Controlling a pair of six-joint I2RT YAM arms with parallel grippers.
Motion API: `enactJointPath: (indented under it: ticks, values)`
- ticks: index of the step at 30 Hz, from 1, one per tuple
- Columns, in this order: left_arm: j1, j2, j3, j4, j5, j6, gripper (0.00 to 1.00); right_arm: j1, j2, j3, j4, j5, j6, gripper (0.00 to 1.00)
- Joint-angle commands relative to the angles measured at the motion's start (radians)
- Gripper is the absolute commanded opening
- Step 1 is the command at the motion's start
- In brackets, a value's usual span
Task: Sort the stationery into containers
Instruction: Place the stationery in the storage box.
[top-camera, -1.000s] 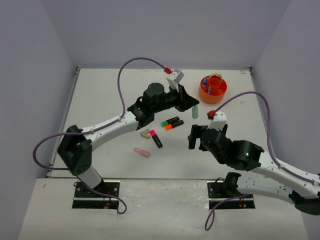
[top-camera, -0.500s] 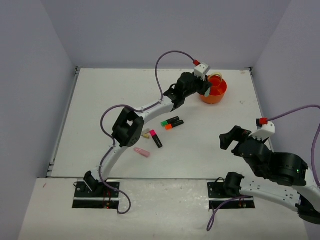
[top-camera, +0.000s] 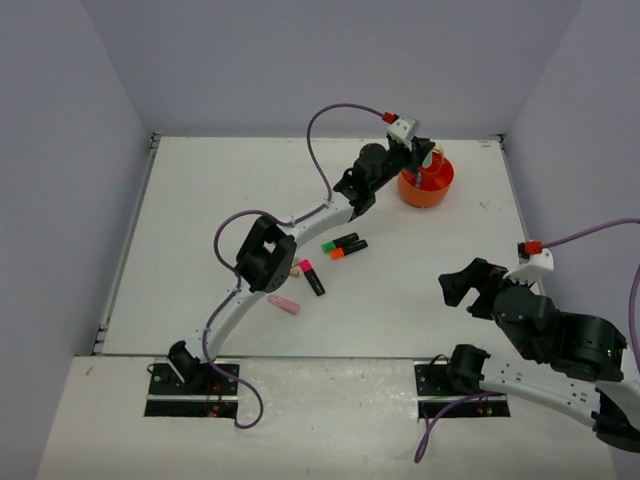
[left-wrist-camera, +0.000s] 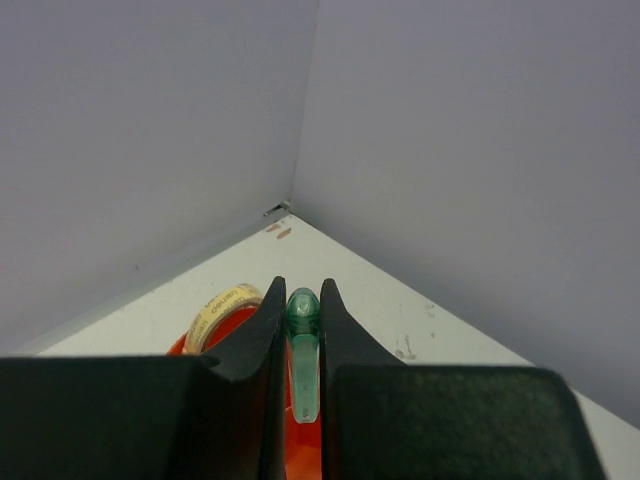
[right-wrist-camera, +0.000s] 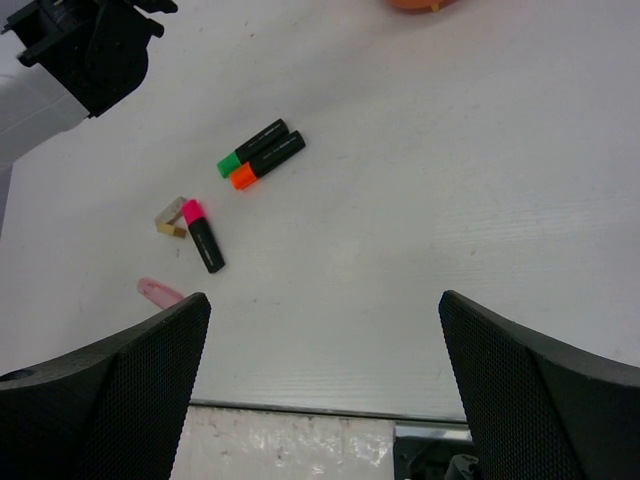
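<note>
My left gripper (top-camera: 424, 161) is over the round orange tub (top-camera: 440, 189) at the far right. It is shut on a pale green eraser (left-wrist-camera: 302, 352), which stands upright between the jaws above the tub's orange inside (left-wrist-camera: 178, 346). A tan roll of tape (left-wrist-camera: 224, 309) leans in the tub. On the table lie the green-capped (top-camera: 340, 241), orange-capped (top-camera: 348, 251) and pink-capped (top-camera: 311, 277) highlighters and a pink eraser (top-camera: 283, 304). My right gripper (top-camera: 463, 289) is open and empty at the near right, well clear of them.
A small tan piece (top-camera: 291, 268) lies beside the pink highlighter; it also shows in the right wrist view (right-wrist-camera: 170, 216). The left arm (top-camera: 300, 215) stretches diagonally over the table's middle. Grey walls close in the back and both sides.
My left arm has carried the green eraser from the table's middle to above the orange tub. My right arm has drawn back toward the near right.
</note>
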Motion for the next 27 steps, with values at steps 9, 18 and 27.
enactJointPath:
  ticks: [9,18,27]
  values:
    - [-0.003,0.133,0.068,0.172,0.091,0.000,0.00,0.003,-0.042,-0.038,0.078,-0.070,-0.049,0.99]
    - [-0.001,0.120,0.017,0.196,0.094,0.036,0.40,0.003,-0.044,-0.085,0.158,-0.123,-0.069,0.99]
    - [-0.028,-0.268,-0.320,0.223,-0.004,0.045,0.74,0.003,-0.023,-0.085,0.185,-0.096,-0.107,0.99]
